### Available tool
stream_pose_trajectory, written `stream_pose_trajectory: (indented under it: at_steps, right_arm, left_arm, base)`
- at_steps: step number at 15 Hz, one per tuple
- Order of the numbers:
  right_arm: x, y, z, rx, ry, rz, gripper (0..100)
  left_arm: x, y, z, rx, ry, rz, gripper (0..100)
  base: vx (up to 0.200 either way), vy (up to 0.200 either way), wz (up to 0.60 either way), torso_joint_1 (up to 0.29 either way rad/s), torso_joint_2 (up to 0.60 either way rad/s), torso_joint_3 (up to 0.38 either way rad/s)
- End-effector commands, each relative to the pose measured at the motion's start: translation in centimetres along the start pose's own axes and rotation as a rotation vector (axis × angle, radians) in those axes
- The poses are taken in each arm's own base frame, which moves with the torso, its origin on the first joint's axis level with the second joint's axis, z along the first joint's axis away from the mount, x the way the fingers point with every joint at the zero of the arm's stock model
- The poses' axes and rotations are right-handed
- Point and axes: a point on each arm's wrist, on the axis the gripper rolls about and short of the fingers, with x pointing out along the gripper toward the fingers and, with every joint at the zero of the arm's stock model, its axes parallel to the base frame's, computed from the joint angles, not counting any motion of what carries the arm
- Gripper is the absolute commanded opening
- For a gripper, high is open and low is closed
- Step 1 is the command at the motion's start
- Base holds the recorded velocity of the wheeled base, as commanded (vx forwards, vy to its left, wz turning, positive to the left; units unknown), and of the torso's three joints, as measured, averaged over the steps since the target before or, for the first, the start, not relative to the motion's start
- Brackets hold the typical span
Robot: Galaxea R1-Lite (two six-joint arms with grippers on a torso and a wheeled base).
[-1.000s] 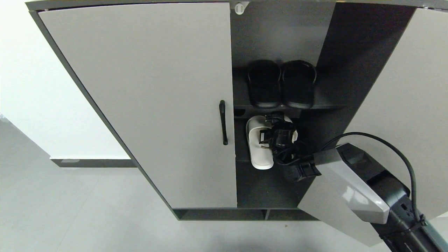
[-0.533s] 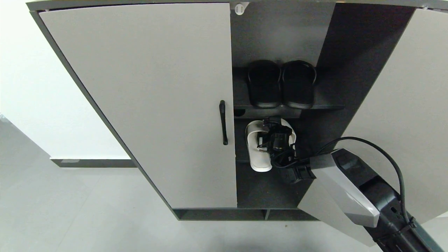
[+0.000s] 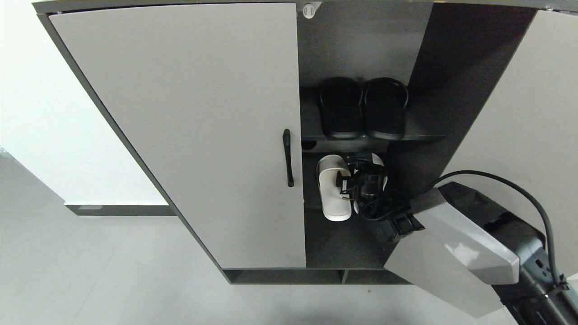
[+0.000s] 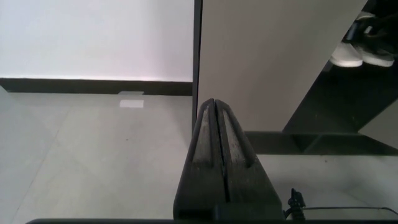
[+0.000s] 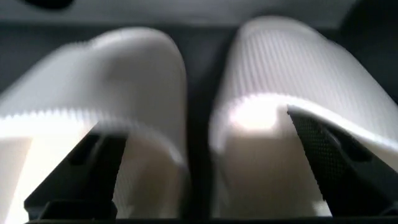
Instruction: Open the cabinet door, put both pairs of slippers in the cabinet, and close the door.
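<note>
You're looking at a cabinet (image 3: pixel 451 67) with its left door (image 3: pixel 180 113) closed and its right door (image 3: pixel 519 135) standing open. Black slippers (image 3: pixel 361 108) are sitting on the upper shelf (image 3: pixel 420 137). White slippers (image 3: pixel 333 194) are lying below, with your right gripper (image 3: pixel 361 168) hanging over them.

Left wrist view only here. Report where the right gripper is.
Observer: The right gripper is inside the cabinet, at the white slippers.
Operator: Give me its jaws.
Observer: Spread apart, with one finger at each slipper's strap.
Operator: Now locate the black pair.
Observer: The black slippers sit side by side on the shelf above the white pair.
</note>
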Motion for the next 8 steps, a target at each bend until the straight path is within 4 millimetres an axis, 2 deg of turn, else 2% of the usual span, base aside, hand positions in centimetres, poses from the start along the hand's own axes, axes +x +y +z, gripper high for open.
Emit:
stream_pose_trajectory:
  at_steps: [1,6,8]
  right_arm:
    - [-3.5,-1.7,3.1,0.013,-0.024,0.01,100]
    - [-8.0,-1.9,3.8,0.032,-0.055,0.071,100]
    - [-13.4,-1.7,6.3,0.06,-0.069,0.168,100]
  left_arm:
    - [0.0,0.0,0.0,0.0,0.001,0.001,0]
    - [0.0,0.0,0.0,0.0,0.001,0.001,0]
    - [0.0,0.0,0.0,0.0,0.001,-0.001,0]
  base:
    - [0.0,0.0,0.0,0.0,0.0,0.0]
    - [0.0,0.0,0.0,0.0,0.0,0.0]
    - [0.0,0.0,0.0,0.0,0.0,0.0]
